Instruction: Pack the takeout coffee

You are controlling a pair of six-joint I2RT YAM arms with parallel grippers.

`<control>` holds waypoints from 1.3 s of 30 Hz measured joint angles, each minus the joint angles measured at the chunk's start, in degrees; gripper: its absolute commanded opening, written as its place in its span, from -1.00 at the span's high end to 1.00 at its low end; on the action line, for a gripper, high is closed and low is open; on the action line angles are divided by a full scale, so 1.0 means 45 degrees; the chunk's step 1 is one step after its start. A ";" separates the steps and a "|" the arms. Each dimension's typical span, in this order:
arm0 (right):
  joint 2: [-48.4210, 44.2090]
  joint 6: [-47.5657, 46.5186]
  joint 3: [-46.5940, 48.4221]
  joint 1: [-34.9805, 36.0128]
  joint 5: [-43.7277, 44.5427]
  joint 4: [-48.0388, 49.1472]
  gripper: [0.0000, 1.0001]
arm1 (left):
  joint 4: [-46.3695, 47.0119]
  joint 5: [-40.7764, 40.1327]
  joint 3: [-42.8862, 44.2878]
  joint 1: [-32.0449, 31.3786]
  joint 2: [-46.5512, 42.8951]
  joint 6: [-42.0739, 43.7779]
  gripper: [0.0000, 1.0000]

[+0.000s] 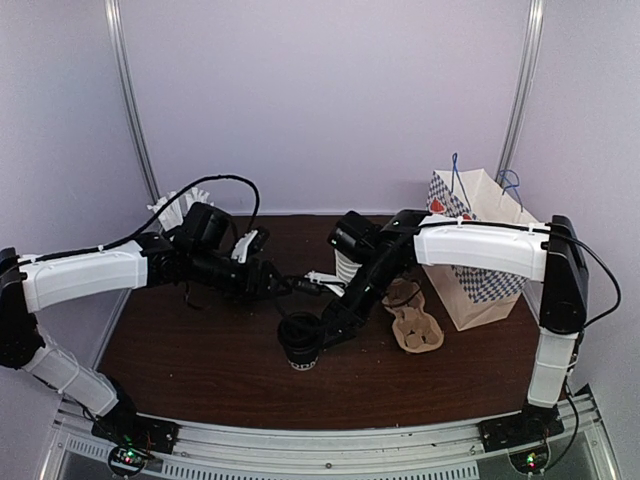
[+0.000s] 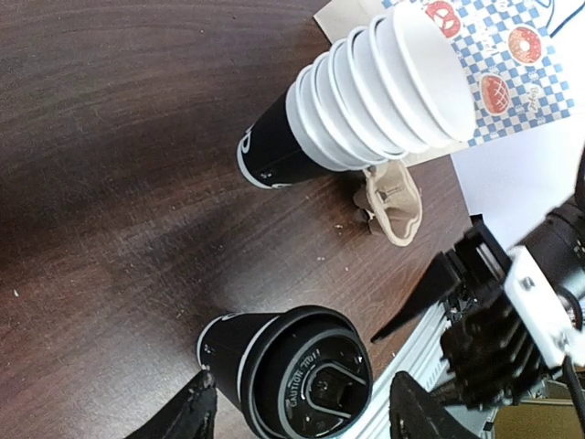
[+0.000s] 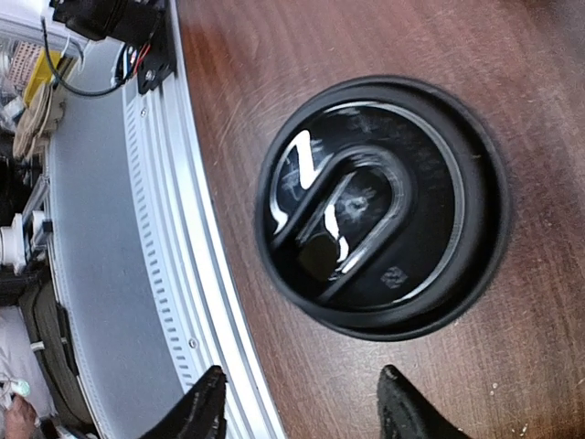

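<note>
The takeout coffee [image 1: 298, 348] stands upright near the middle of the table [image 1: 200, 365], left of the cup carrier [image 1: 415, 325], with its long axis vertical and its dome lid up. It is probably light, with thin walls that dent and a lid that can pop off, so grip the body under the rim. The right gripper [image 3: 302, 407], just to the right of it, and the left gripper [image 2: 302, 412] both have their fingers spread and empty.
</note>
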 measured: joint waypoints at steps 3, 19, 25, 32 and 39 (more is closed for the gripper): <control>0.0005 0.0189 0.0000 -0.0219 0.0024 0.0180 0.02 | 0.0000 0.0102 -0.0335 0.0000 -0.0291 -0.0160 -0.32; 0.0622 0.0500 -0.0087 -0.0593 -0.0719 0.1243 -0.11 | 0.1851 0.1666 -0.1938 -0.0170 0.0656 -0.1525 -0.29; 0.1025 0.0806 -0.0408 -0.0593 -0.1685 0.1554 -0.11 | 0.1763 0.1991 -0.1938 -0.0170 0.0991 -0.1447 -0.24; 0.0850 0.1515 -0.1379 -0.0593 -0.3016 0.2477 -0.11 | 0.1423 0.2263 -0.1753 -0.0170 0.1321 -0.1010 -0.24; -0.0345 0.2050 -0.3026 -0.0597 -0.3089 0.3235 -0.01 | 0.1491 0.2997 -0.1078 -0.0170 0.2205 -0.0141 -0.21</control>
